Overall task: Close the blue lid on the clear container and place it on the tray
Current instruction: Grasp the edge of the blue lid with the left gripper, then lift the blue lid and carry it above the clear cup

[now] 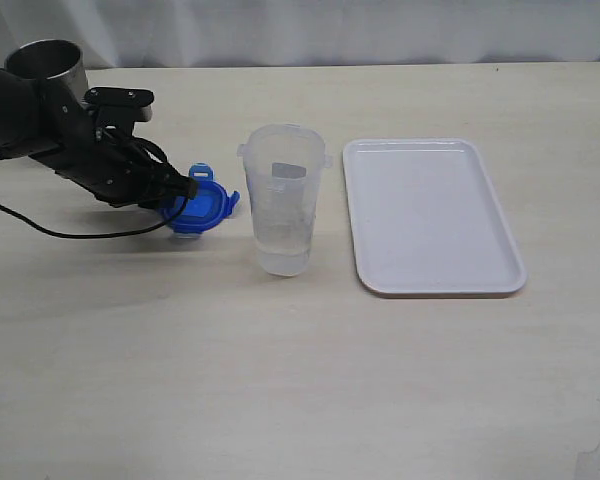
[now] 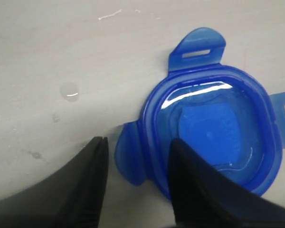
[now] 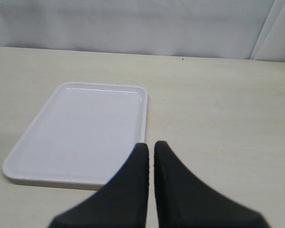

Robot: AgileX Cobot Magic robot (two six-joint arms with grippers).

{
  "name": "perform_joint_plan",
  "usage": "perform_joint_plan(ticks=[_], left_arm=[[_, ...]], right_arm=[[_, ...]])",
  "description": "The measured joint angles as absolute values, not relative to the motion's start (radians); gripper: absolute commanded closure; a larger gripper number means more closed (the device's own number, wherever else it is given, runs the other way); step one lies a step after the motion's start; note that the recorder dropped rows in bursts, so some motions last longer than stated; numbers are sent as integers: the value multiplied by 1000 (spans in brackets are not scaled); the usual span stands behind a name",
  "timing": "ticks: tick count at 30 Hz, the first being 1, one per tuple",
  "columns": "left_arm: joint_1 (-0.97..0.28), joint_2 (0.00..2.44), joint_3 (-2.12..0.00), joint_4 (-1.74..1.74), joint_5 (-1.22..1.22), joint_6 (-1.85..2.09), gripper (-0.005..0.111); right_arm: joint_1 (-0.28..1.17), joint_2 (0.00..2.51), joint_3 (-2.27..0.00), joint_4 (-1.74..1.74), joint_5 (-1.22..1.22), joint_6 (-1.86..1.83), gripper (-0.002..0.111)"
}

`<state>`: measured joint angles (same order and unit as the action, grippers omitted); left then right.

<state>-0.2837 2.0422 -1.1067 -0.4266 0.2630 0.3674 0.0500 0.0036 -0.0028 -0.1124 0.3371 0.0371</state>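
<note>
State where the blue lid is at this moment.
In the exterior view the blue lid lies on the table left of centre, just left of the clear container, with the left end effector at its left edge.

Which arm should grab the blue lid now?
Left. Its tool sits at the blue lid with jaws apart astride one tab. The right tool is shut, facing the tray, with no lid in its view.

Lid (image 1: 202, 208) left of the upright container (image 1: 283, 205), tray (image 1: 432, 215) to its right, all on the table (image 1: 280, 380)
</note>
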Motion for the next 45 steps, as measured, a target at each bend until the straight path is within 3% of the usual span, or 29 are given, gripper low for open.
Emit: perform_joint_plan(ticks=[4,11,13,34,45], left_arm=[[-284,2042,-1107,-429,261,367,98],[-284,2042,-1107,-431,253,367,101],[-284,2042,-1107,-429,253,369,107],[-302,1917,-1107,-354,276,461,107],[-350,1878,-1107,-313,160,636,107]], right_arm=[[50,4,-3,-112,337,37,104],[50,4,-3,-112,337,37,104],[50,4,-3,-112,337,37,104],[50,4,-3,-112,337,37,104],[50,4,-3,-112,337,37,104]])
